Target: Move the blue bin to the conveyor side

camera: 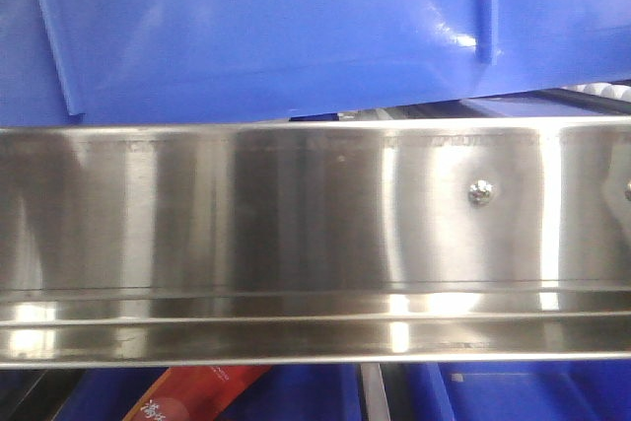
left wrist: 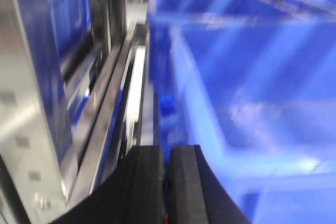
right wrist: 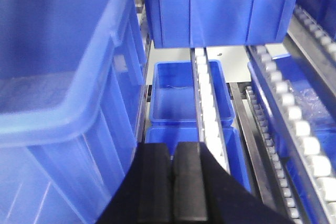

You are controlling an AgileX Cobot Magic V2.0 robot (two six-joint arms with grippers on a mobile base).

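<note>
The blue bin (camera: 266,27) fills the top of the front view, glossy and tilted above a steel rail. In the left wrist view it is a blurred blue bin (left wrist: 252,77) just right of my left gripper (left wrist: 167,150), whose black jaws are shut with nothing between them. In the right wrist view a large blue bin (right wrist: 58,77) stands close at the left of my right gripper (right wrist: 172,148), which is also shut and empty. Neither gripper holds the bin. The dark grey conveyor belt is out of view.
A brushed steel rail (camera: 296,234) crosses the front view, with a red packet (camera: 197,396) below it. A steel rack frame (left wrist: 31,103) stands at the left. White roller tracks (right wrist: 294,114), small blue bins (right wrist: 176,98) below and another blue bin (right wrist: 220,9) lie ahead.
</note>
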